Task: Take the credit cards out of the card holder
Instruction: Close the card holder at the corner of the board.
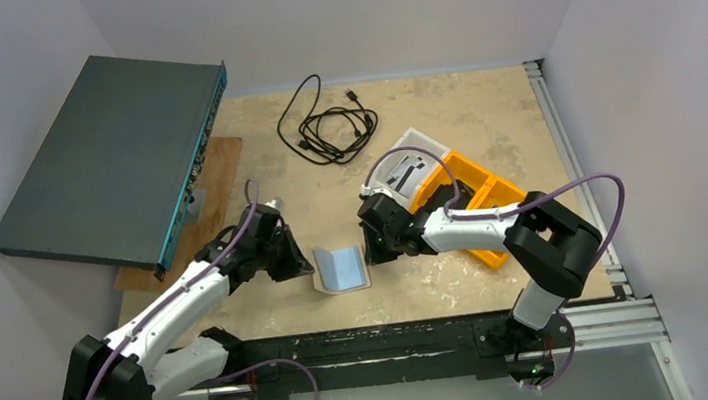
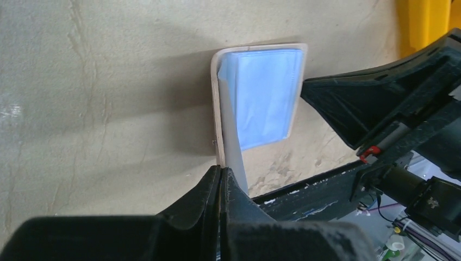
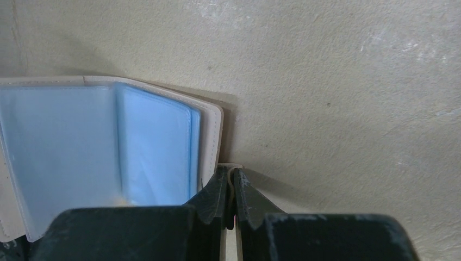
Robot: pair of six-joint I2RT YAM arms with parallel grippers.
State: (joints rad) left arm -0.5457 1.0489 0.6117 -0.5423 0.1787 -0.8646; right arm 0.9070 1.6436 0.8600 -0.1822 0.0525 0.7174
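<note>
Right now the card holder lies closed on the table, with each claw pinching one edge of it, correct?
Not closed: the card holder is open, its blue-grey sleeves showing, as the right wrist view shows. It does lie on the table, the left claw and right claw each pinching one edge.

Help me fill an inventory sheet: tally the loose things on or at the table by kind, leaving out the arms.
card holder: 1
black cable: 1
orange bin: 1
white tray: 1
dark grey flat box: 1
wooden board: 1
Total: 6
</note>
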